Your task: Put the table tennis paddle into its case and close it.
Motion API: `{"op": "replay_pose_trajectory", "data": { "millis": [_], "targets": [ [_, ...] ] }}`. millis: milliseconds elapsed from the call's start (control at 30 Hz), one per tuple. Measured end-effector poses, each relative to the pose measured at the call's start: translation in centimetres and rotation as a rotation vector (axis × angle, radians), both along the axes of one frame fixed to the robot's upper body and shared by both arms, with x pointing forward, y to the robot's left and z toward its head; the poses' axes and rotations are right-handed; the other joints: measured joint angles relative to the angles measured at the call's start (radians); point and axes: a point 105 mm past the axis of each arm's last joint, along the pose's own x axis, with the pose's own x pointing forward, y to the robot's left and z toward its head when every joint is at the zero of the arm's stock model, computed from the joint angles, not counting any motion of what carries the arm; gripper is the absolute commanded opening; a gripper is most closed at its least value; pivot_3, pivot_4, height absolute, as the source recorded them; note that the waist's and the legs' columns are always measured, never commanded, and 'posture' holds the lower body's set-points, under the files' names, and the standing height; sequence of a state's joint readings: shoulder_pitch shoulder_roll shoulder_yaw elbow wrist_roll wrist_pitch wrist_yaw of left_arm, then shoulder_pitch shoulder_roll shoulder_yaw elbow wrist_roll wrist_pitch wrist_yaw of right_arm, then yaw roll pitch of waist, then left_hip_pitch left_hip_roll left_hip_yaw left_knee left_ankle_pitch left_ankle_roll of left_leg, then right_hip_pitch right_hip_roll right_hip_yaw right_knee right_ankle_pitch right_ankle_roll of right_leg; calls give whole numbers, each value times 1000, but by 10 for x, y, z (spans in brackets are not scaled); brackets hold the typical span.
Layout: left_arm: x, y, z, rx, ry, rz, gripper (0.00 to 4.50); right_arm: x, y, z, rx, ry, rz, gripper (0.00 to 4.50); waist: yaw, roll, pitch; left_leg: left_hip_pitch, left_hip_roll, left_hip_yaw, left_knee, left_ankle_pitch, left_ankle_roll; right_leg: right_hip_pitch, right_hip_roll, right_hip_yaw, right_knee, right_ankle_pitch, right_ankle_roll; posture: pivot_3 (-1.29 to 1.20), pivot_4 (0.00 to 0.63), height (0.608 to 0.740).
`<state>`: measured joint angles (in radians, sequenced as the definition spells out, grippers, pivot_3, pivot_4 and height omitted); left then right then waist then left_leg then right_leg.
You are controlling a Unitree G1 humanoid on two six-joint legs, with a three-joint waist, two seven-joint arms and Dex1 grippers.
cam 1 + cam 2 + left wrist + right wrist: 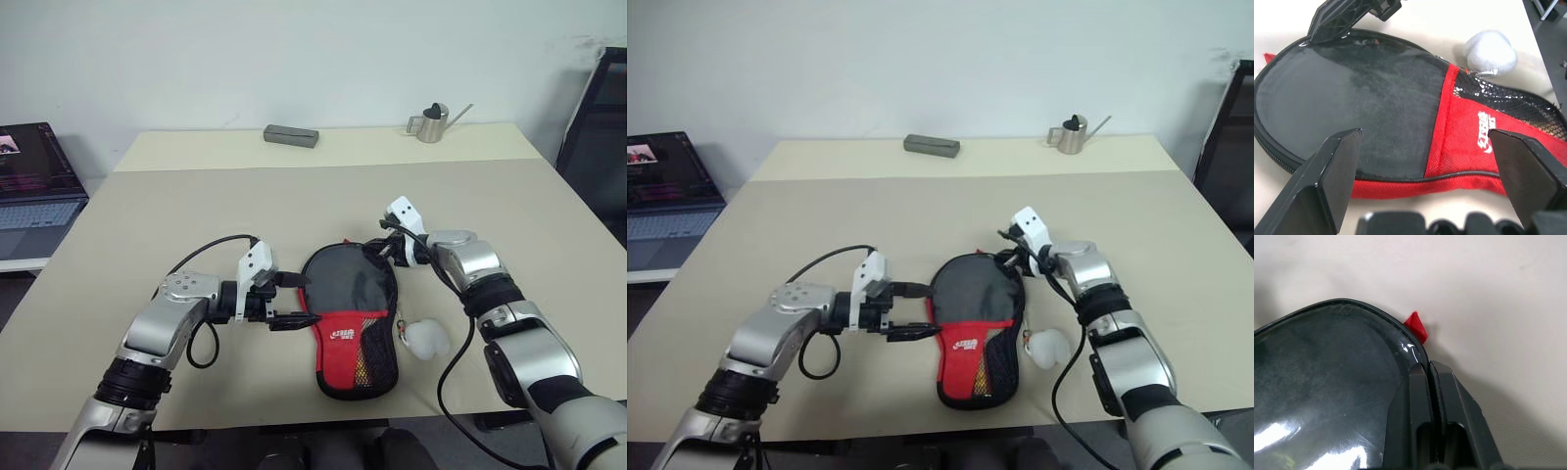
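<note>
Case (pixel 351 318), a soft, floppy pouch lying flat on the worktop (pixel 176 206), looks best pinched at its stiffer zip edge, where the right end effector (pixel 1428 377) sits nearly closed; left end effector (pixel 291 301) gapes wide beside it

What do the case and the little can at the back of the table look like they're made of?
Case: seemingly woven red fabric and black mesh, with a glossy clear plastic window showing reflections, and zip edging. Watering can: probably metal, with a dull silvery-grey sheen and thin spout.
</note>
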<state>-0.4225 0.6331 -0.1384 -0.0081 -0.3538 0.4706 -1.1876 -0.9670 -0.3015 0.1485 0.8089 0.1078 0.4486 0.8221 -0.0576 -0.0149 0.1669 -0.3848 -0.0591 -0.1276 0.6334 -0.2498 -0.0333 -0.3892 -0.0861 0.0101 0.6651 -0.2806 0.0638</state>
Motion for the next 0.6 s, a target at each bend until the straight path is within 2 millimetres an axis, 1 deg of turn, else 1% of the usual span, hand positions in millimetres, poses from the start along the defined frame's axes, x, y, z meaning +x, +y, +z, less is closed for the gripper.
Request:
{"op": "replay_pose_trajectory", "data": {
  "millis": [100, 133, 167, 200, 300, 333, 367, 467, 500, 533, 600],
  "targets": [
    [-1, -2, -2, 7, 3, -9, 4500, 2, -3, 0, -3, -5, -23, 1739, 0, 0, 0, 0, 0, 0, 0, 0, 0, 0, 0, 0, 0, 0, 0, 0, 150, 740],
    [-1, -3, -2, 6, 4, -13, 4500, 2, -3, 1, -3, -6, -26, 2011, 0, 0, 0, 0, 0, 0, 0, 0, 0, 0, 0, 0, 0, 0, 0, 0, 150, 740],
    [-1, -4, -3, 5, 3, -16, 4500, 3, -4, 1, 1, -8, -34, 2462, 0, 0, 0, 0, 0, 0, 0, 0, 0, 0, 0, 0, 0, 0, 0, 0, 150, 740],
    [-2, -5, -3, 4, 2, -21, 4500, 4, -6, 2, 12, -10, -49, 2779, 0, 0, 0, 0, 0, 0, 0, 0, 0, 0, 0, 0, 0, 0, 0, 0, 150, 740],
    [-2, -10, -3, 3, -2, -39, 4500, 9, -11, 13, 85, -9, -104, 3791, 1, 0, 0, 0, 0, 1, 0, 0, 0, 0, 0, 1, 0, 0, 0, 0, 150, 740],
    [-2, -15, -3, 0, -7, -53, 4500, 10, -14, 19, 120, 1, -120, 4190, 1, 0, 0, 0, 0, 0, 0, 0, 0, 0, 0, 0, 0, 0, 0, 0, 150, 740],
    [-2, -18, -3, 1, -10, -64, 4500, 10, -13, 23, 138, 1, -121, 4490, 1, 0, 0, 0, 0, 0, 0, 0, 0, 0, 0, 0, 0, 0, 0, 0, 150, 740],
    [0, -34, 0, -15, -23, -100, 4500, 4, -10, 44, 228, 7, -110, 4490, 2, 0, 0, 0, 0, 0, 0, 0, 0, 0, 0, 0, 0, 0, 0, 0, 150, 740],
    [1, -42, 1, -18, -30, -120, 4500, -1, -12, 52, 251, 3, -99, 4490, 3, 0, 0, -1, 0, 0, 0, 0, 0, 0, 0, 0, 0, 0, 0, 0, 150, 740],
    [2, -50, 3, -29, -38, -138, 4500, -9, -19, 58, 250, -8, -87, 4490, 5, 0, 0, -1, 0, 0, 0, 0, 0, 0, 0, 0, -1, 0, 0, 0, 150, 740],
    [3, -60, 3, -41, -41, -161, 4500, -27, -34, 61, 221, -25, -57, 4490, 19, 0, 0, -3, -1, -1, 0, 0, 1, 0, -1, -2, -2, 0, 0, 0, 150, 740]
  ]
}}
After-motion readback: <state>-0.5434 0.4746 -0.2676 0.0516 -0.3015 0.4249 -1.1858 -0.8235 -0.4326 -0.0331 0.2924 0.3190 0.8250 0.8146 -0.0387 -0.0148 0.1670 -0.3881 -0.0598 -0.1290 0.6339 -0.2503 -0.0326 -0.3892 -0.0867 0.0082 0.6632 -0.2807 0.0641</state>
